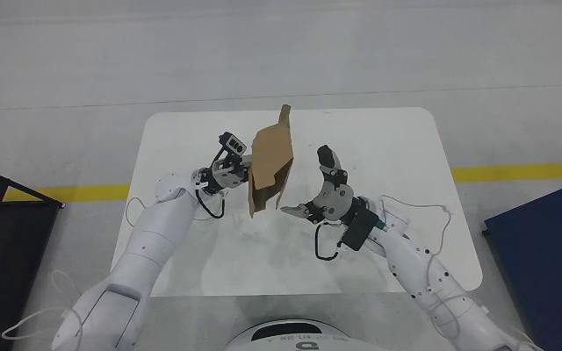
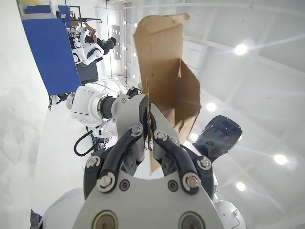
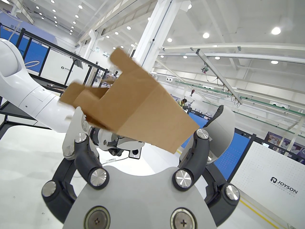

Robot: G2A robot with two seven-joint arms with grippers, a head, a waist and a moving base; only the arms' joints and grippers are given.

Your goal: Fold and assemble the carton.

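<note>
Aloft, left jaws pinch one edge of the carton point(image 1: 270, 167).

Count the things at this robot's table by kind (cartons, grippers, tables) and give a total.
Brown cardboard carton: 1
Grippers: 2 (left gripper, right gripper)
White rounded table: 1
Total: 4

White rounded arms point(image 1: 154, 232), black cables point(image 2: 81, 144), grey-plated right pincer point(image 3: 150, 122), silver screws point(image 3: 98, 176), black links point(image 3: 83, 153).
</note>
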